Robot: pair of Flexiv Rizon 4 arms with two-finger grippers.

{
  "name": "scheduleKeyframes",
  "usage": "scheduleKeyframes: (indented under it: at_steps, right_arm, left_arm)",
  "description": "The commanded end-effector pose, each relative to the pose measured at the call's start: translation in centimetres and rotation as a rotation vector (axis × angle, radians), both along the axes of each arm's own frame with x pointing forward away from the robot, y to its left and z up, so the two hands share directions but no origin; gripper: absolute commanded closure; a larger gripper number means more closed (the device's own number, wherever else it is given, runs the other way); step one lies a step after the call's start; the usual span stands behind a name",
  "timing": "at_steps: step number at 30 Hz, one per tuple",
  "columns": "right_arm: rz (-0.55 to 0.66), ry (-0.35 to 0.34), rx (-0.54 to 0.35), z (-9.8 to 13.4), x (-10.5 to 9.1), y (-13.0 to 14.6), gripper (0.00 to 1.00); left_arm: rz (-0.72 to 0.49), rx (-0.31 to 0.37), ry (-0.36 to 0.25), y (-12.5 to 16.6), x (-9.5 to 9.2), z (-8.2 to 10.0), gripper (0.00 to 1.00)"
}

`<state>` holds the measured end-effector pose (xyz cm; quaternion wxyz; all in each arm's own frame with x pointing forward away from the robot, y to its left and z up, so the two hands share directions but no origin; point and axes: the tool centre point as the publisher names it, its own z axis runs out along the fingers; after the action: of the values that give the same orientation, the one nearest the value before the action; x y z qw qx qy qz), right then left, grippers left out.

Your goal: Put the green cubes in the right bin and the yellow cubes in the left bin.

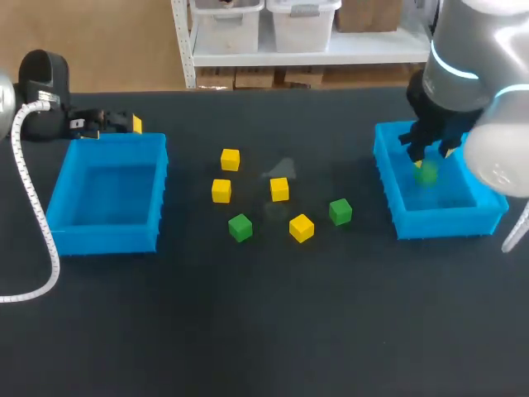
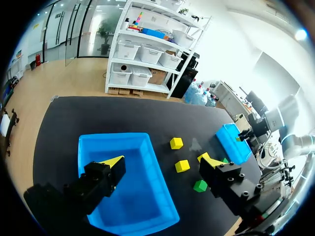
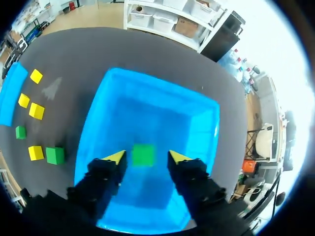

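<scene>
Right end effector (image 3: 146, 156) has its fingers apart over the right bin (image 3: 197, 113). A small plain green cube (image 3: 143, 154) sits between the tips with gaps on both sides. Left end effector (image 2: 161, 160) is spread wide and empty above the left bin (image 2: 114, 136).

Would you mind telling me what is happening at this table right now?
The right gripper hangs open over the right bin, a green cube free between its fingers. The left gripper is open and empty above the left bin. Four yellow cubes and two more green cubes sit on the table between the bins.
</scene>
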<state>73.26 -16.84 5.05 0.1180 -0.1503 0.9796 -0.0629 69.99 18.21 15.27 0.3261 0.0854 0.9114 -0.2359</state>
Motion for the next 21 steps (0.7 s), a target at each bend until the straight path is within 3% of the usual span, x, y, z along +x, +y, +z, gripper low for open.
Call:
scheduleKeyframes:
  at_steps: [1, 10, 21]
  right_arm:
    - [0.005, 0.011, -0.044, 2.2, 0.2, 1.2, 0.0]
    - [0.043, -0.001, -0.038, 6.6, -1.1, 5.7, 0.0]
    - [0.109, 0.053, 0.002, 6.1, -4.5, 11.7, 0.0]
  left_arm:
    - [-0.006, -0.009, -0.007, 0.2, 0.0, -0.2, 0.0]
    - [-0.006, -0.009, -0.007, 0.2, 0.0, -0.2, 0.0]
    - [-0.006, -0.009, -0.007, 0.2, 0.0, -0.2, 0.0]
